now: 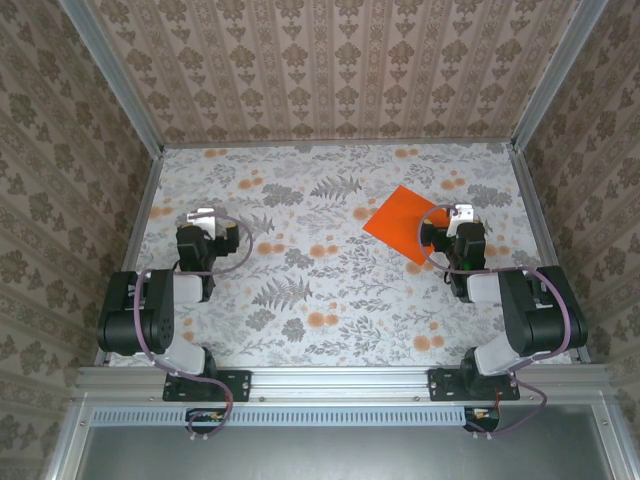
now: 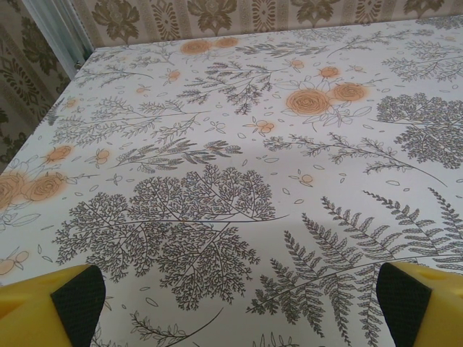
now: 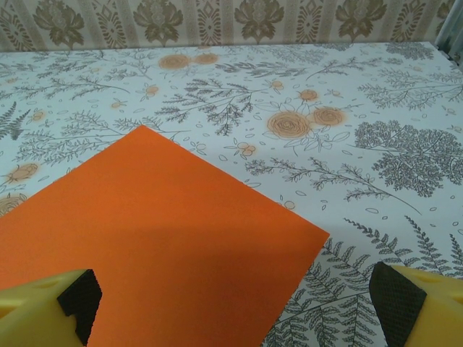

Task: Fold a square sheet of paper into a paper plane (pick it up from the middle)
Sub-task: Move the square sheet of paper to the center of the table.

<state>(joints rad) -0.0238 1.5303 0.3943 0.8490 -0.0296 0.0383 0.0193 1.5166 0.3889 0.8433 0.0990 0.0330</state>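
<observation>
1. Two arms sit drawn back toward the near edge and neither holds anything, so I judge that the folding has not begun.
2. Left gripper [image 1: 203, 217] hangs over the left part of the table [image 1: 300, 300], well apart from the paper. Its wrist view has both black pads [image 2: 78, 300] spread wide with nothing but the printed fern pattern between them: released and empty. This looks like a waiting pose.
3. Square sheet of paper [image 1: 400, 225] lies flat and uncreased right of centre. It is turned like a diamond, with one corner pointing toward the far wall.
4. Right gripper [image 1: 459, 212] sits at the sheet's right side, fingers wide apart and grasping nothing. In its wrist view the left-hand pad is over orange and the right-hand pad [image 3: 396, 300] is over bare table. That straddles an edge, so reaching the middle likely calls for a shift leftward.
</observation>
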